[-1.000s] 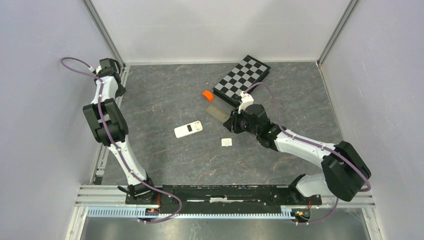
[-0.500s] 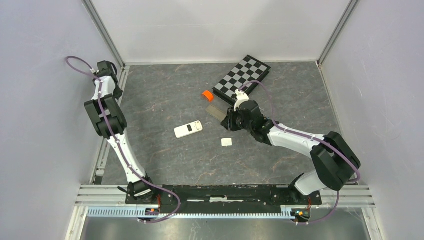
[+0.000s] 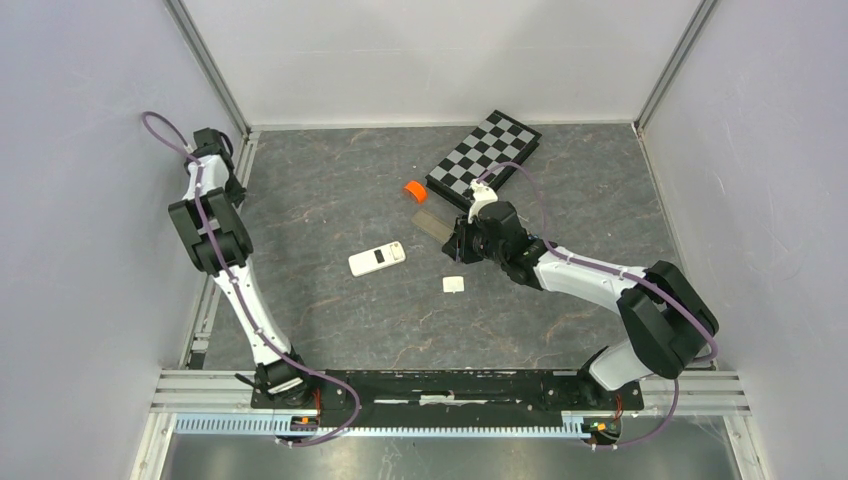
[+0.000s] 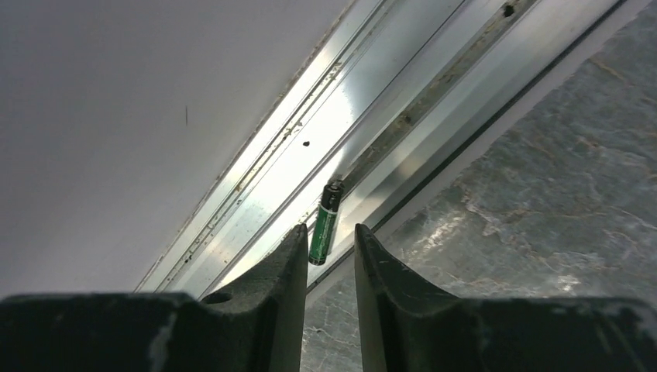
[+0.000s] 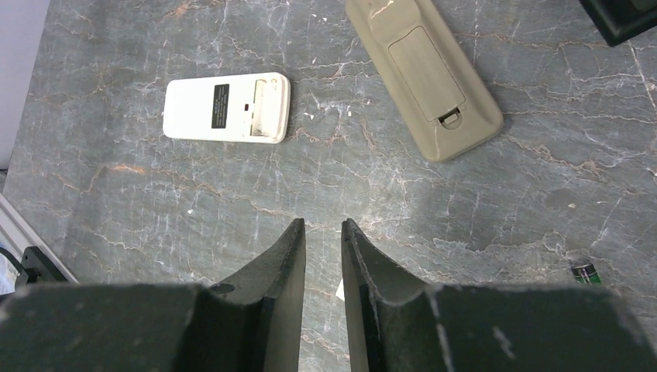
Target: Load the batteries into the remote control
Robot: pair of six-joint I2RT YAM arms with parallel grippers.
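A green battery (image 4: 325,226) lies in the aluminium rail channel by the left wall. My left gripper (image 4: 330,232) is slightly open and empty, its fingertips on either side of the battery's near end; it also shows in the top view (image 3: 214,146). The white remote (image 3: 377,259) lies back up, its battery bay uncovered (image 5: 226,107). My right gripper (image 5: 323,225) hovers over the floor beside it with a narrow gap, empty, and also shows in the top view (image 3: 461,242). A second battery (image 5: 585,271) lies at its right.
A tan remote (image 5: 424,74) lies back up beyond the right gripper, also in the top view (image 3: 434,221). A white battery cover (image 3: 453,284), an orange roll (image 3: 413,189) and a chessboard (image 3: 485,159) are nearby. Walls enclose the grey stone floor (image 3: 330,200).
My left gripper has shifted a little further toward the left wall and rail. My right gripper has moved slightly down and to the left, then nearly stopped.
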